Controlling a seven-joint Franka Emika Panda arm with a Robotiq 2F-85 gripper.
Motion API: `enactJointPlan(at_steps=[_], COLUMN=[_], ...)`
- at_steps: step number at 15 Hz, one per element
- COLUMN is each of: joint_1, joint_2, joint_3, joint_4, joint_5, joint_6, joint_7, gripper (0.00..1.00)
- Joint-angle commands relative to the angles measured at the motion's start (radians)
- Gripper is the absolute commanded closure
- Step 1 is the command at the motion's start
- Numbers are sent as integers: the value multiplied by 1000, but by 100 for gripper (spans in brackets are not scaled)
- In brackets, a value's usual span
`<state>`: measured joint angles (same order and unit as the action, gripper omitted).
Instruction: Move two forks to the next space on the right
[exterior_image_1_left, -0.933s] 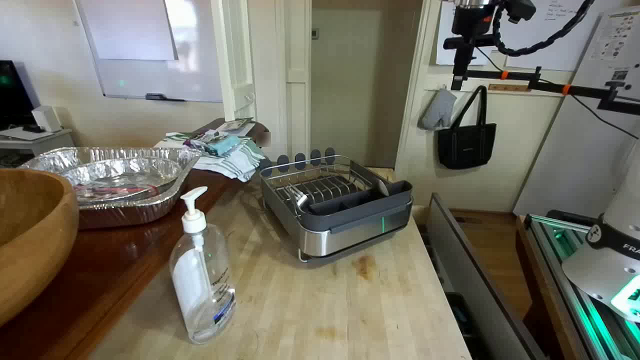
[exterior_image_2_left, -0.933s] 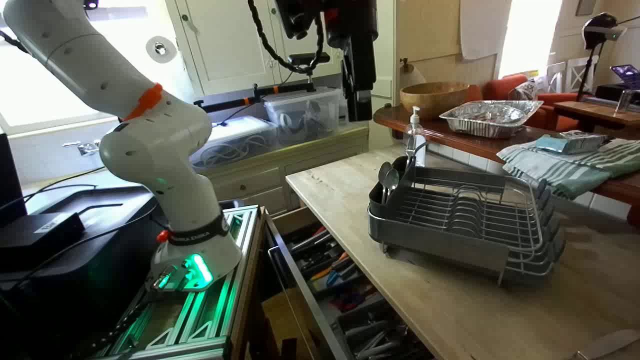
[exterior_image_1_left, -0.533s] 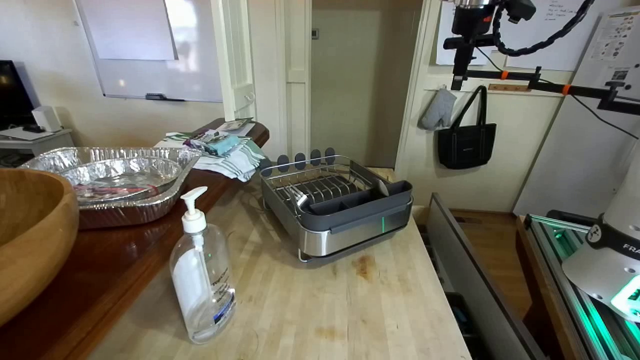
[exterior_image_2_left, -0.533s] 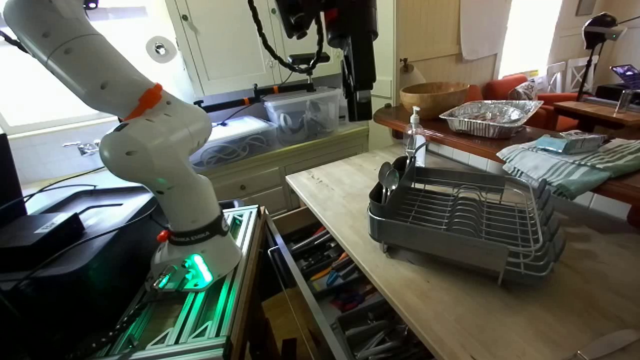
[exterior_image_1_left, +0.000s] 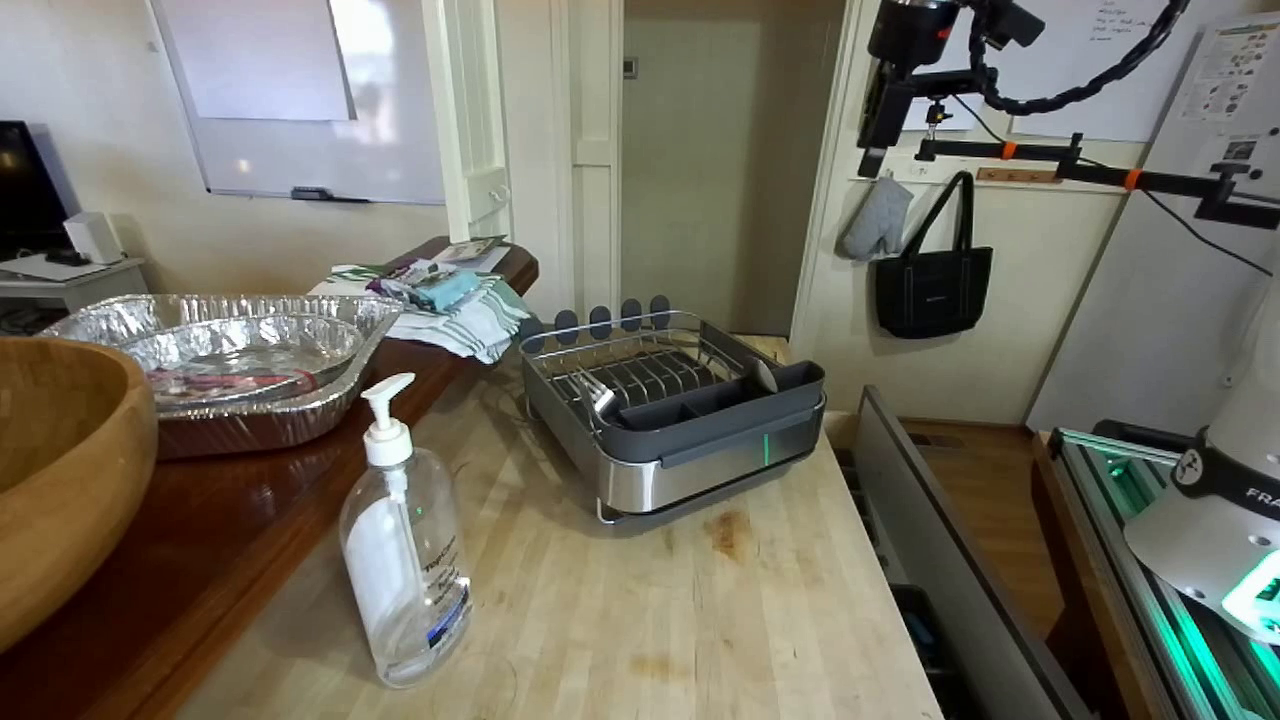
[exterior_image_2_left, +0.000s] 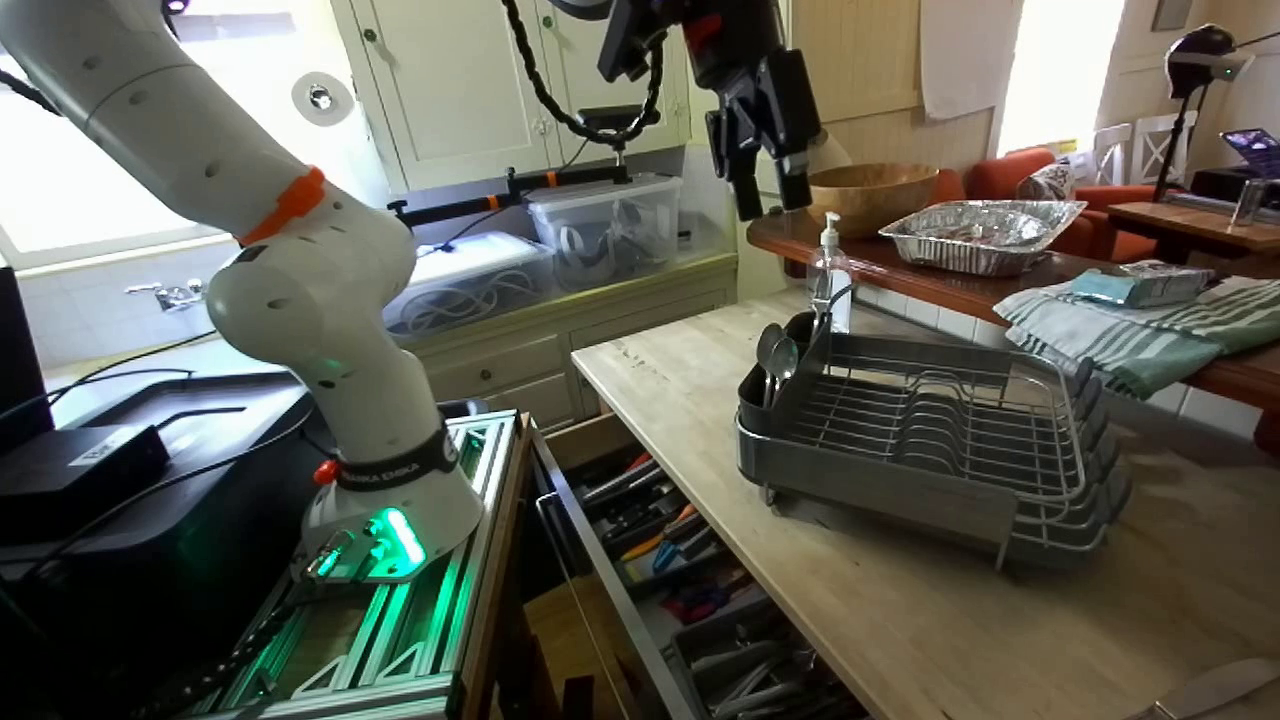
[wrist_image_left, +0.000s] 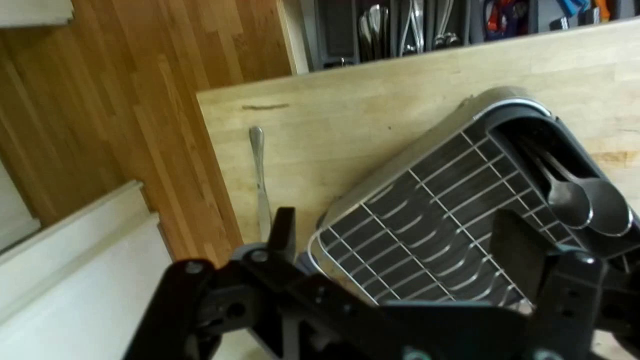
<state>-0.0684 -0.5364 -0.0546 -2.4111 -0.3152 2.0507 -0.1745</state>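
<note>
The tool (exterior_image_2_left: 772, 195) is hanging well above the desk (exterior_image_2_left: 920, 630), its jaws standing far apart and holding nothing. In the wrist view it is facing down toward the metal dish rack (exterior_image_2_left: 880, 488), which is sitting on the desk with a dark grey utensil caddy (exterior_image_1_left: 640, 443) running along one side. In an exterior view the forks (exterior_image_1_left: 599, 394) are leaning at the caddy end nearer the clear pump bottle (exterior_image_1_left: 405, 540); they are appearing only as thin, shiny silver shapes, and whether one or both are showing is not coming clear. Two metal spoons (wrist_image_left: 570, 202) are resting in the caddy's opposite end, their bowls sticking up. A table knife (wrist_image_left: 260, 172) is lying on the desk near its edge, apart from the rack. Beside the desk a drawer (exterior_image_1_left: 935, 540) is standing open, holding cutlery (wrist_image_left: 375, 27).
</note>
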Motion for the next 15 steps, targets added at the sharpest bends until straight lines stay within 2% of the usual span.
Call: enactJointPlan(at_steps=[1, 4, 5, 6, 8, 13, 15], joint_1=[87, 156, 177, 128, 133, 126, 137], joint_2=[118, 227, 260, 175, 207, 186, 178], joint_3=[-3, -17, -19, 12, 17, 14, -14], joint_4=[46, 82, 102, 48, 61, 60, 31], joint_5=[43, 129, 170, 111, 120, 119, 181], joint_6=[143, 253, 256, 233, 238, 238, 317], joint_7=[-96, -212, -261, -175, -183, -182, -195], gripper=[0, 0, 0, 0, 0, 0, 0])
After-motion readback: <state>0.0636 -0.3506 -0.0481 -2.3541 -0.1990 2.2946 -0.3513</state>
